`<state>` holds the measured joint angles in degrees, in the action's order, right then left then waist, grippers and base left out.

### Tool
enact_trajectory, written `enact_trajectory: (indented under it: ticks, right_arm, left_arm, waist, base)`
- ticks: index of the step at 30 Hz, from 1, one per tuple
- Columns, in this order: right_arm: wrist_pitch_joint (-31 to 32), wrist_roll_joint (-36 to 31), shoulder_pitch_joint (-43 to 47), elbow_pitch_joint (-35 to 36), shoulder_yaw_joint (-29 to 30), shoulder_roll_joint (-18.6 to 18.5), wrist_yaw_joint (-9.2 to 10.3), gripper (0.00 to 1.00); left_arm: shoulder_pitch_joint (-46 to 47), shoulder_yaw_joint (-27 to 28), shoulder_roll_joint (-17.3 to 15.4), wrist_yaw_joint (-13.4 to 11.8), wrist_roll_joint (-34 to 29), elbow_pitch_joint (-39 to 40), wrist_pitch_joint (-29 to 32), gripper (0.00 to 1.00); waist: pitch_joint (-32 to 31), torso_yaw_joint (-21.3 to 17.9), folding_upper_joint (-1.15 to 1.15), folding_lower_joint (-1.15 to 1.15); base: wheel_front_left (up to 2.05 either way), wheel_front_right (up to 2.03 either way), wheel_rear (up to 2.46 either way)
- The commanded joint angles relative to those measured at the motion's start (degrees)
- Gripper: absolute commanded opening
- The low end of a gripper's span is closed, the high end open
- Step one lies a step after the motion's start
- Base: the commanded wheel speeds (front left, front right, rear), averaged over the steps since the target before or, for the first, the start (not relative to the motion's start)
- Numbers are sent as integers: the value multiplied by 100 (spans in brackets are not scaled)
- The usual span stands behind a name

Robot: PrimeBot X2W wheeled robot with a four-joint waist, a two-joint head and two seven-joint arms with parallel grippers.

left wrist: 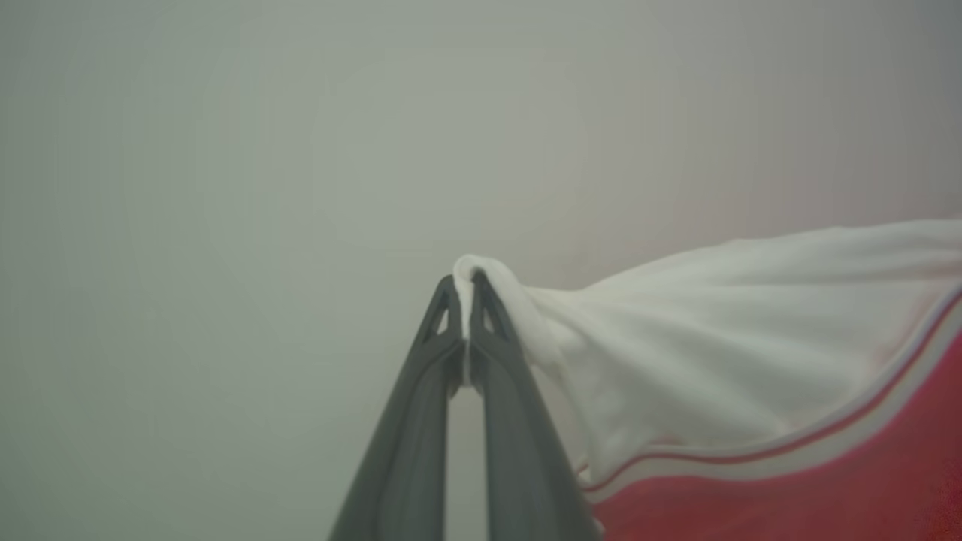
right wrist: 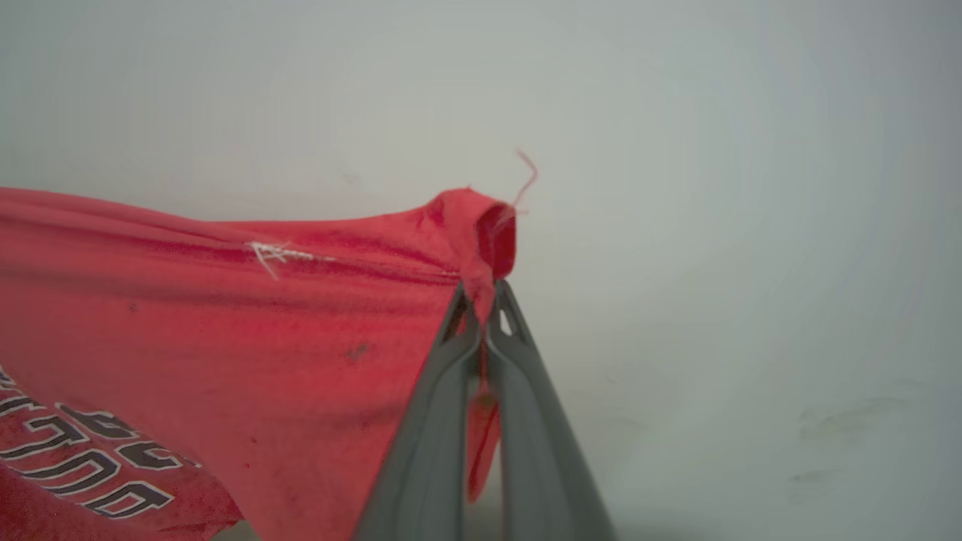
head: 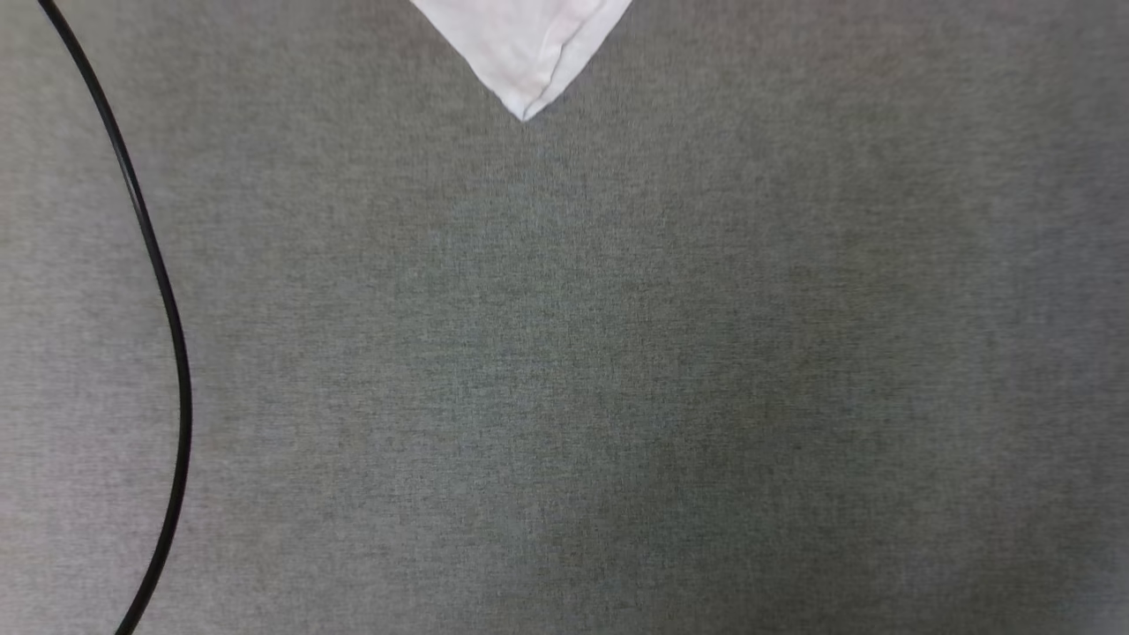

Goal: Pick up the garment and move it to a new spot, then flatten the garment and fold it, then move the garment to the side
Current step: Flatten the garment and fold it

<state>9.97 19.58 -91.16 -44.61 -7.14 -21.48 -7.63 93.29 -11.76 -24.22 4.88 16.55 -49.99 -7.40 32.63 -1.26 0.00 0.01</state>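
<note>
The left gripper [left wrist: 464, 282] clamps the garment [left wrist: 714, 323] by its white sleeve, right gripper [right wrist: 481, 293] by a red corner.

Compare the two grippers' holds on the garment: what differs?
The left gripper pinches a white fold of the garment; the right gripper pinches a red fold. Cloth runs rightward from the left gripper in its wrist view, leftward from the right gripper in its own. Both are shut on it.

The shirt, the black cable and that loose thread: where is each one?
garment [left wrist: 714, 323]: left wrist view, on its white sleeve.
black cable [head: 184, 370]: head view, midway along its curve.
loose thread [right wrist: 533, 179]: right wrist view, on its curl above the pinched red corner.
</note>
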Motion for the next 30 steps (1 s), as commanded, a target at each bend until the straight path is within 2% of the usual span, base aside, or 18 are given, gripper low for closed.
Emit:
enact_trajectory:
  ticks: [1, 7, 11, 19, 26, 30]
  right_arm:
    - [-88, 49, 1, -90, -38, -9, 26, 0]
    - [-211, 317, 364, -291, -361, 62, 22, 0]
    - [-380, 691, 913, -279, -723, 43, 21, 0]
    - [-910, 1497, 2918, -30, -1317, -202, 21, 0]
    - [-1354, 2012, 4574, 105, -1389, -220, 28, 0]
    - [-1556, 2151, 5400, 187, -1368, -281, 30, 0]
  left_arm:
    - [-4, 46, -32, 7, 76, -98, -25, 0]
    - [-432, 45, 25, 133, 304, -343, -108, 0]
    - [-1065, 21, 20, 215, 571, -516, -226, 0]
    - [-3131, -154, 37, 249, 1361, -387, -557, 0]
    - [-5020, -67, -179, 248, 2020, 151, -726, 0]
    - [-6066, 66, -118, 194, 2157, 517, -763, 0]
  waist:
    - [243, 14, 0, -1]
    - [340, -12, 0, -1]
    - [230, -37, 0, -1]
    - [-520, 0, 0, -1]
    - [-1297, -15, 0, -1]
    - [-1708, 28, 0, -1]
  base:
    - [0, 0, 0]
    - [0, 0, 0]
    - [0, 0, 0]
    - [0, 0, 0]
    - [0, 0, 0]
    - [0, 0, 0]
